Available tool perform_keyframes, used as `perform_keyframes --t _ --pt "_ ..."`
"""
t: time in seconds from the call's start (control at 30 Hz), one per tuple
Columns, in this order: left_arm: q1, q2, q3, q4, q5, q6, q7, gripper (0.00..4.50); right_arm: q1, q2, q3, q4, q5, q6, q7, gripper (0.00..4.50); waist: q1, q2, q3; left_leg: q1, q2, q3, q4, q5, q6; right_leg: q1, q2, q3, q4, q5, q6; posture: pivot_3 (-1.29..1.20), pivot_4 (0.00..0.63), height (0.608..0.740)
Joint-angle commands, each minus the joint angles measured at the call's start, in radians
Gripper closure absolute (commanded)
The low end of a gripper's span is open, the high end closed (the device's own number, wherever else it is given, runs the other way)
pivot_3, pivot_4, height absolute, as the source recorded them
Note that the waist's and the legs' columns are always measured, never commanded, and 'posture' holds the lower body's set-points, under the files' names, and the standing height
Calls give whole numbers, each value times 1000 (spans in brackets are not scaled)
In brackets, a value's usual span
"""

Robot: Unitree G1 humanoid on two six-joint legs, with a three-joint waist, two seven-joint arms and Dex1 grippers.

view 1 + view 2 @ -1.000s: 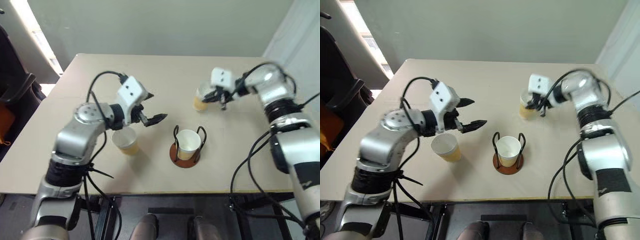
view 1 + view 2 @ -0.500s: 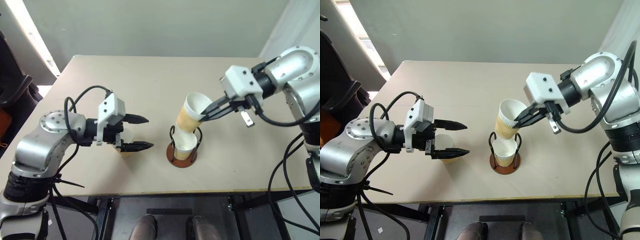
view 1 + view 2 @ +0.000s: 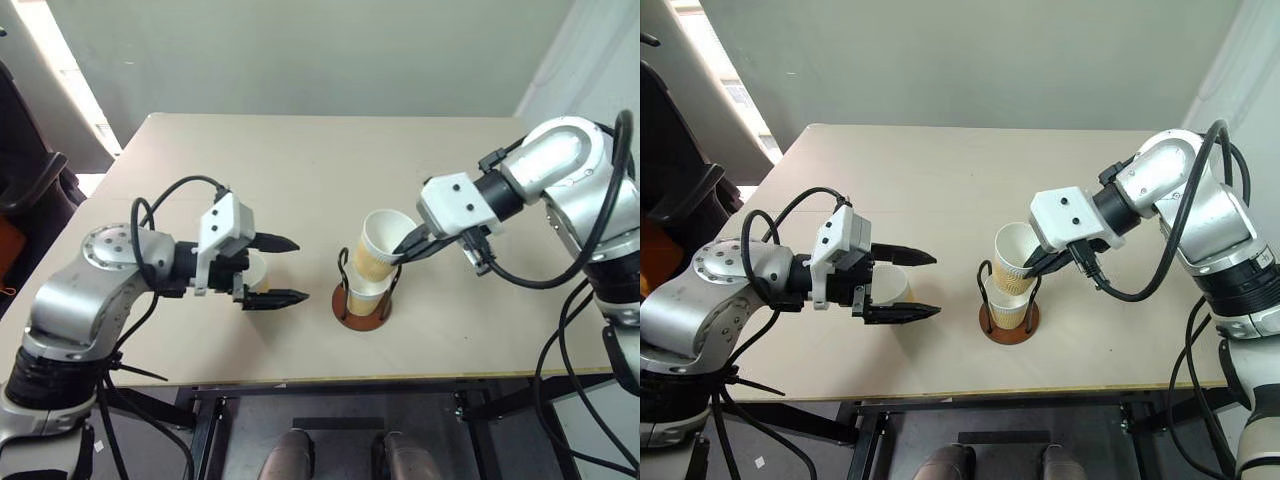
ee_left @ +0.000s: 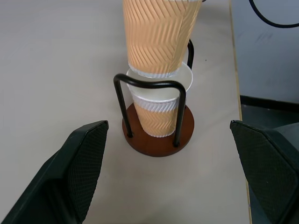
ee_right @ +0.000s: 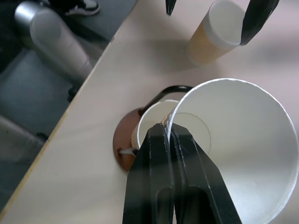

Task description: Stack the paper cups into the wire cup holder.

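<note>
No legible text — no labels.

Beige table (image 3: 300,170) before a grey wall (image 3: 320,50); dark chair (image 3: 25,190) beside it.

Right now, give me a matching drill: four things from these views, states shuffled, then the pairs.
Things
1. held cup
2. cup in the wire cup holder
3. third cup
4. left gripper

States
A. standing on the table below open fingers
B. fingers wide apart, holding nothing
C. seated upright on the brown base
D. pinched at its rim by the right gripper, tilted above the holder

Pairs: 1-D, 2-C, 3-A, 4-B
</note>
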Motion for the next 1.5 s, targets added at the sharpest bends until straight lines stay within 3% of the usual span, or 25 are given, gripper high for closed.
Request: perform_keyframes --t 0.03,0.27,0.4,0.57,0.7,0.8,0.97,1.17,1.27,1.37,1.4,1.43,1.5 --pt "-6 16 10 -24 -7 -8 4 0 -23 -8 20 -1 3 -31 4 3902 0 0 0 0 0 0 0 0 0 0 0 0 0 0 0 0 150 740" --pt "-13 77 7 20 20 -54 -67 0 -55 1 25 18 19 -29 4 1459 0 0 0 -1 0 0 -1 0 0 0 0 0 -1 0 1 0 150 740" --pt "-42 211 7 142 89 -158 -196 0 -23 75 -123 48 69 107 -139 63 -2 0 0 -1 1 0 -1 0 0 -2 2 0 -1 0 0 0 150 740" --pt "-36 309 -25 204 121 -227 -330 0 77 281 -216 -56 156 367 -436 63 -6 -2 -1 -1 2 0 -5 0 -1 -4 2 1 -1 0 -1 0 150 740" --pt "-41 293 -71 212 149 -242 -351 0 151 364 -196 -140 142 440 -542 63 -4 -1 -1 -4 2 -1 -6 0 -1 -8 2 0 -1 0 -1 0 150 740" --pt "-53 280 -108 207 178 -245 -347 0 165 383 -192 -160 143 473 -580 63 -4 -2 -1 -8 2 -1 -4 0 -2 -11 2 0 -1 0 -2 0 150 740" --pt "-83 249 -209 273 355 -340 -283 0 175 384 -195 -177 153 499 -613 63 -6 -2 -1 -7 2 -1 -4 -1 -2 -11 2 0 -1 0 -2 0 150 740" --pt "-94 206 -248 301 423 -382 -277 0 177 362 -205 -187 157 510 -623 63 -7 -2 -1 -6 2 -1 -5 -1 -2 -11 2 0 0 0 -2 0 150 740" --pt "-102 192 -255 302 444 -390 -275 566 173 333 -195 -190 141 501 -619 34 -7 -2 -1 -6 2 -1 -4 -1 -2 -11 2 0 0 0 -2 0 150 740" --pt "-108 183 -255 305 452 -396 -283 1628 183 268 -199 -219 158 510 -574 34 -6 -2 -1 -7 2 -1 -4 -1 -2 -11 2 0 0 1 -1 0 150 740" --pt "-109 183 -255 305 452 -398 -288 2167 194 230 -206 -237 168 503 -542 34 -6 -2 -1 -7 2 0 -4 -1 -2 -11 2 0 0 1 -1 0 150 740" --pt "-110 182 -255 305 452 -399 -292 2309 204 197 -214 -250 176 495 -516 34 -5 -2 -1 -7 2 -1 -4 -1 -2 -11 2 0 0 1 -1 0 150 740" --pt "-114 182 -258 310 457 -401 -299 3044 223 138 -240 -266 195 493 -481 34 -3 -2 -1 -7 2 -1 -4 -1 -2 -10 2 0 0 1 -1 0 150 740"
